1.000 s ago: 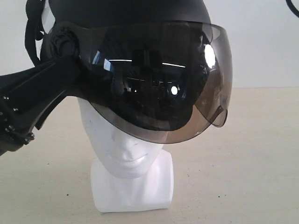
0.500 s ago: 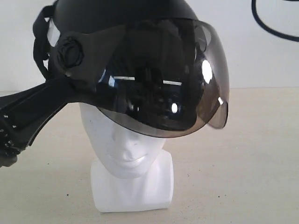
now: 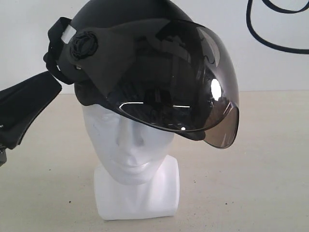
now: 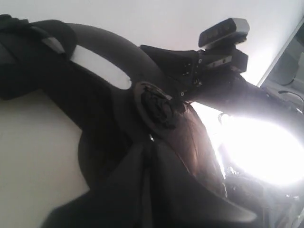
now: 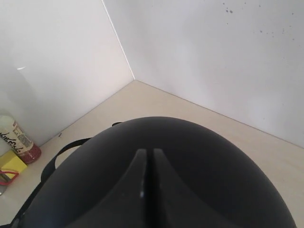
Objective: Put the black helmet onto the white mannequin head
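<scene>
The black helmet sits tilted on the white mannequin head, covering the crown and brow. Its smoky visor juts forward above the face. My left gripper reaches in from the left, jaws together, tips at the helmet's lower side edge by the strap. In the left wrist view that gripper points just under the visor pivot, with nothing visible between its fingers. My right gripper is shut, its tips against the top of the helmet shell. It is out of the exterior view.
The head stands on a beige tabletop before a white wall. A black cable hangs at the upper right. In the right wrist view a small bottle and a yellow item stand by the wall corner.
The helmet has tipped back on the head, with the visor rising off more of the face. My left gripper has drawn back to the left from under the helmet's side.
</scene>
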Robot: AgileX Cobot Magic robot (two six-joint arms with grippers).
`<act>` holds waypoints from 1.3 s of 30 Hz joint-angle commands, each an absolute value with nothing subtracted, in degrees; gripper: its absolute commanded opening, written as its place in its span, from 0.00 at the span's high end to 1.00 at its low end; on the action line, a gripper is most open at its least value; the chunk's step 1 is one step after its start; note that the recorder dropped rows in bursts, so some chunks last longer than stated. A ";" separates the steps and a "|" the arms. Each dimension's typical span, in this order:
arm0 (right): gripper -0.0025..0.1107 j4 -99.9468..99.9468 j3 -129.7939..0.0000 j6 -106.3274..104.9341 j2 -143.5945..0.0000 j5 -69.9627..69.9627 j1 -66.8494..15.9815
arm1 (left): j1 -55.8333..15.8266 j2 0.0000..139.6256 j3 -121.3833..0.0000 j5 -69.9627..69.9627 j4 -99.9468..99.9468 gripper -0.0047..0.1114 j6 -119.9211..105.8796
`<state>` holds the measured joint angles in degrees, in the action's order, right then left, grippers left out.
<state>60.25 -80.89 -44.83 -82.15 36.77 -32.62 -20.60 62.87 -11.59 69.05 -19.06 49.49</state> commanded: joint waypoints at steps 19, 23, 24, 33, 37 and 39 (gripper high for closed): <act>0.98 58.41 -80.63 -44.02 -83.10 41.73 -32.63 | -20.57 37.68 -21.25 20.39 -6.26 0.72 25.83; 0.98 58.41 -80.63 -43.81 -83.10 41.49 -32.63 | -20.57 40.03 -27.13 16.27 -5.73 0.57 26.12; 0.98 58.41 -80.63 -43.81 -83.10 41.49 -32.63 | -20.57 40.49 -28.08 16.18 -5.73 0.56 26.65; 0.98 58.41 -80.63 -43.57 -83.10 41.59 -32.63 | -22.45 46.86 -32.33 5.04 -13.27 0.55 37.33; 0.98 58.41 -80.63 -43.57 -83.10 41.70 -32.63 | -23.32 49.51 -32.33 6.48 -13.27 0.55 41.01; 0.98 58.31 -80.63 -43.57 -83.10 41.81 -32.63 | -23.32 49.23 -32.33 10.38 -13.27 0.55 41.24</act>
